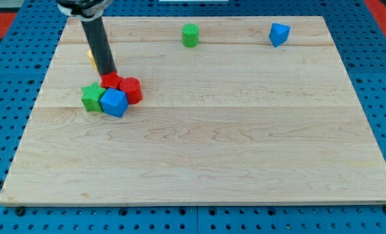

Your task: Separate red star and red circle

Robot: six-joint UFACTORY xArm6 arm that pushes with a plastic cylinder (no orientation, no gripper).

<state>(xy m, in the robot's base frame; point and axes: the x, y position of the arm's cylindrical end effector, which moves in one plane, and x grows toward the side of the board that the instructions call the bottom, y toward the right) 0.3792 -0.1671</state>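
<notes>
I have no pincer to open or clench, only a straight dark rod, and my tip (108, 71) sits at the upper left of a tight cluster of blocks on the pale wooden board (245, 149). The tip looks to be touching or just beside the red star-shaped block (111, 81), on its upper-left side. Pressed against the star's right is the red round block (132, 90), the circle I am meant to part from it. Below the pair, a blue faceted block (115, 103) touches both reds, and a green ridged block (91, 97) sits against the blue one on the view's left. A yellow block (91, 56) peeks out behind my rod; its shape is hidden.

The two reds are not yet apart, so I judge the job barely begun. The risk lies in my position: pushing from here toward the lower right would likely drive the star into the circle and the blue block, shoving the whole clump along together instead of splitting it. The star's points may also catch the circle and drag it. The blue and green blocks could be scattered too.

Far off near the view's top stand a green cylinder (190, 35) and a second blue faceted block (279, 34), well clear of all this.
</notes>
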